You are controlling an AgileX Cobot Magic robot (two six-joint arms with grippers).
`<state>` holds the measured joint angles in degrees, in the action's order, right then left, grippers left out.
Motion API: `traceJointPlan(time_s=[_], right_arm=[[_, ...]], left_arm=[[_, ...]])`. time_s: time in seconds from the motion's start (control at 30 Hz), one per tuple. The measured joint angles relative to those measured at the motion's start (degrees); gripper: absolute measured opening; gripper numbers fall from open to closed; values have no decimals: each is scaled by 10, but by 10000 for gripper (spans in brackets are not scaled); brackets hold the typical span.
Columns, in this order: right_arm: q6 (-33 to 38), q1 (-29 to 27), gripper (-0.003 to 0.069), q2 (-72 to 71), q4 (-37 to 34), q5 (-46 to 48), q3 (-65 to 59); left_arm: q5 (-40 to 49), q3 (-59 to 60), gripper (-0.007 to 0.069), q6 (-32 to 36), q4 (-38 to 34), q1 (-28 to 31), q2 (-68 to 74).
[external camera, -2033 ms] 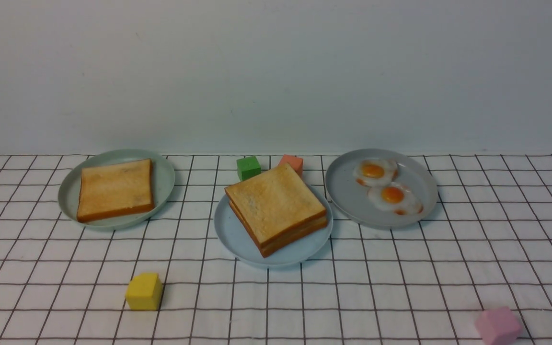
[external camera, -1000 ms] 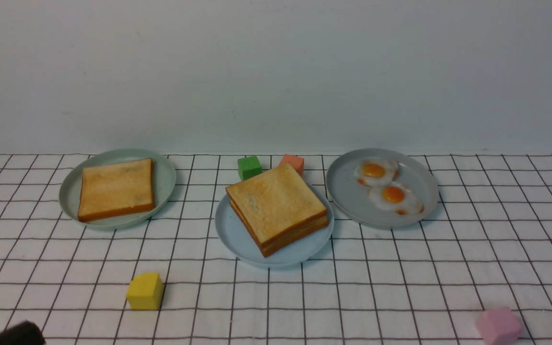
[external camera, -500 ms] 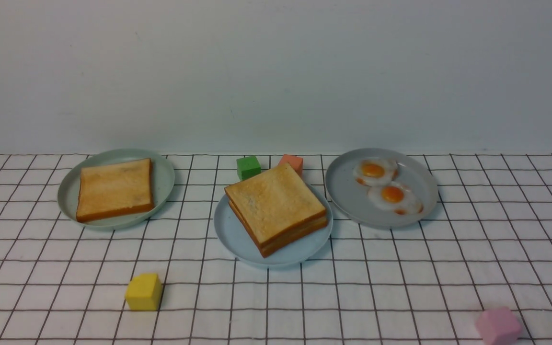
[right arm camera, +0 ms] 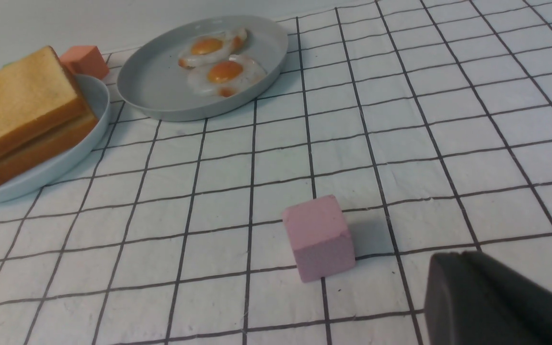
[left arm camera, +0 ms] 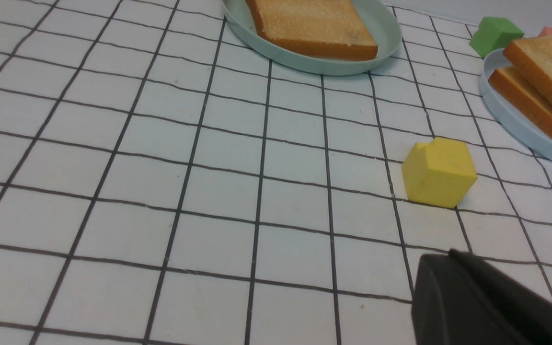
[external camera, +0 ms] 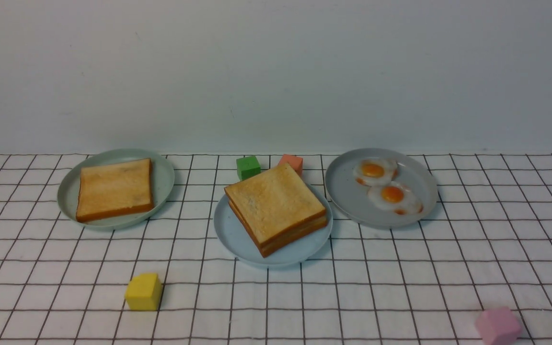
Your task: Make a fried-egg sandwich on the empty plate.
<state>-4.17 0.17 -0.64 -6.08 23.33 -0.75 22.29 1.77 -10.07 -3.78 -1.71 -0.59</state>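
Sandwich [external camera: 276, 208] is seen finished on plate [external camera: 237, 237], unmoved since earlier; left gripper [left arm camera: 491, 306] closed, right gripper [right arm camera: 496, 302] closed too; task judged complete.

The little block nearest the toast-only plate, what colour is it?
Yellow block, clearest in the left wrist view.

Front cloth [external camera: 304, 297] open — yellow cube [external camera: 143, 291] (pink cube [external camera: 498, 326] too) intrudes.
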Motion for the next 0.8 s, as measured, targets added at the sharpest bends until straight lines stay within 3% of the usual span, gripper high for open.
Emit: traceJointPlan(time_s=[0.8], right_arm=[[0, 0, 66, 0, 0, 0, 0]], left_arm=[[-1, 0, -13, 0, 0, 0, 0]])
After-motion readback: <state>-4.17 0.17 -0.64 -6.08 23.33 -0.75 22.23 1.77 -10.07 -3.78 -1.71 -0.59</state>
